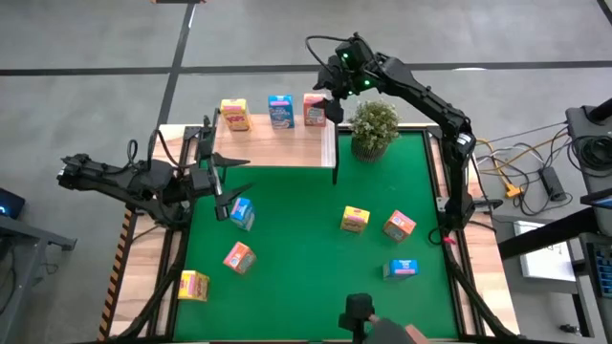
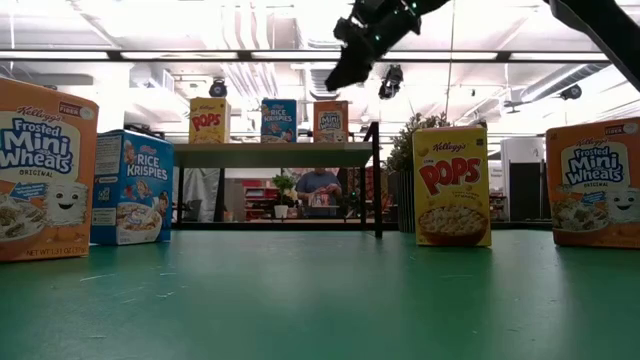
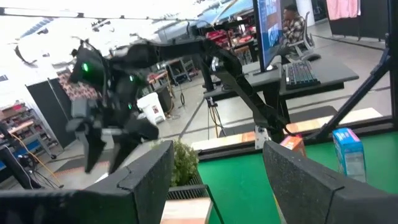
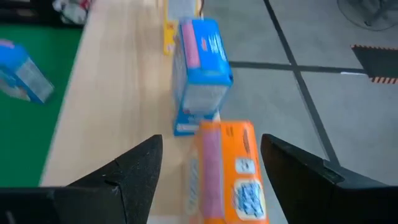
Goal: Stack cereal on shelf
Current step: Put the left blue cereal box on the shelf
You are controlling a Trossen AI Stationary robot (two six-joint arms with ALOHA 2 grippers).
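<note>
Shelf: light-wood board (image 1: 273,143) at about 11 o'clock from the middle of the green mat (image 1: 316,220), standing on thin black legs.
On the shelf: three boxes in a row, a yellow Pops box (image 1: 234,115), a blue Rice Krispies box (image 1: 280,111) and an orange-red Mini-Wheats box (image 1: 314,109), all upright in the low view, apart from one another.
Right gripper: (image 1: 335,96) hangs above the shelf's end nearest the plant, over the orange-red box; in the right wrist view its two dark fingers (image 4: 134,171) stand apart with that box between and below them, not touching it.
Left gripper: (image 1: 222,191) hangs high above the mat at about 10 o'clock, well above a blue box (image 1: 243,214); its fingers (image 3: 149,174) are spread, holding nothing.
Loose cereal: a yellow box (image 1: 355,220) and an orange-red box (image 1: 400,225) near 3 o'clock, a blue box (image 1: 402,268) at about 4 o'clock, an orange-red box (image 1: 239,257) at about 7 o'clock, and a yellow box (image 1: 193,285) farther out at 7 o'clock, on the mat near its left edge.
Plant: small green potted plant (image 1: 373,129) at about 1 o'clock, just beside the shelf's end.
</note>
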